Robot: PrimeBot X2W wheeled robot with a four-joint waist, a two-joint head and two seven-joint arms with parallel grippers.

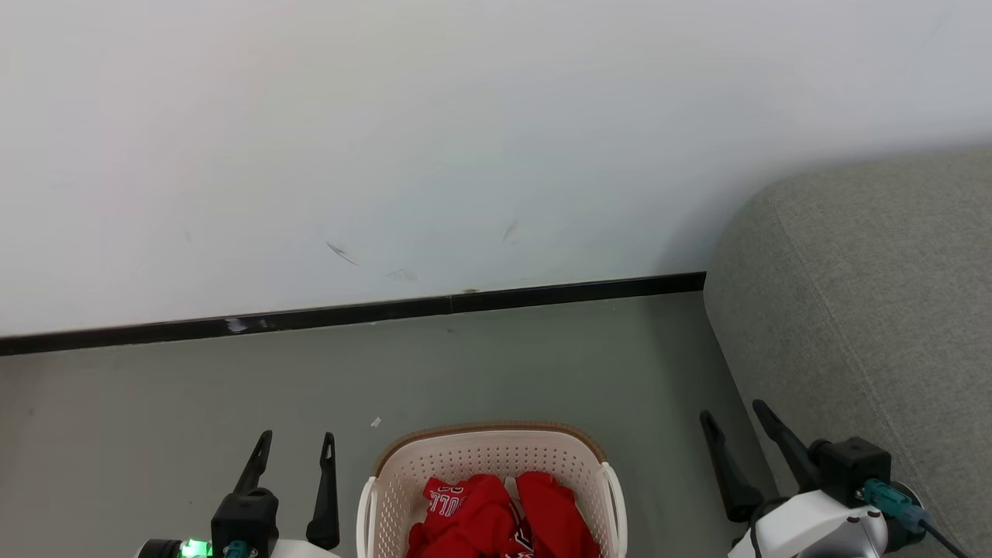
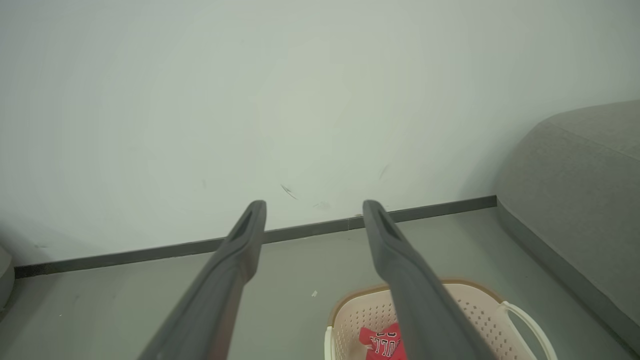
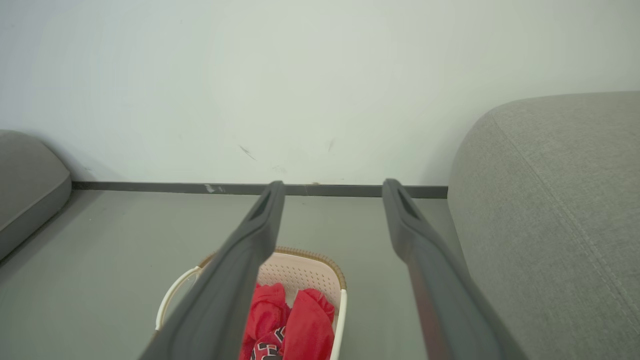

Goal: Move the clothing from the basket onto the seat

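pincers: left pincer (image 1: 298, 438) and right pincer (image 1: 732, 411) both spread, nothing gripped, either side of basket (image 1: 488, 428) | clothing (image 1: 496, 511): red, soft, crumpled, heaped in basket on floor (image 1: 542, 364) | seat (image 1: 868, 310): grey woven, rounded, at right | next: top fold is best pinched deep, lifted clear of the perforated plastic wall

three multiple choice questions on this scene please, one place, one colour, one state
1. Where is the red clothing? A on the sofa B in the laundry basket C on the floor
2. The laundry basket's rim is: A black B red C brown
3. The left gripper and right gripper are: A open, empty B shut on clothing C shut, empty
Answers: 1 B, it lies within the perforated walls; 2 C, a brown band tops cream sides; 3 A, each pair of fingers stands apart, nothing between.
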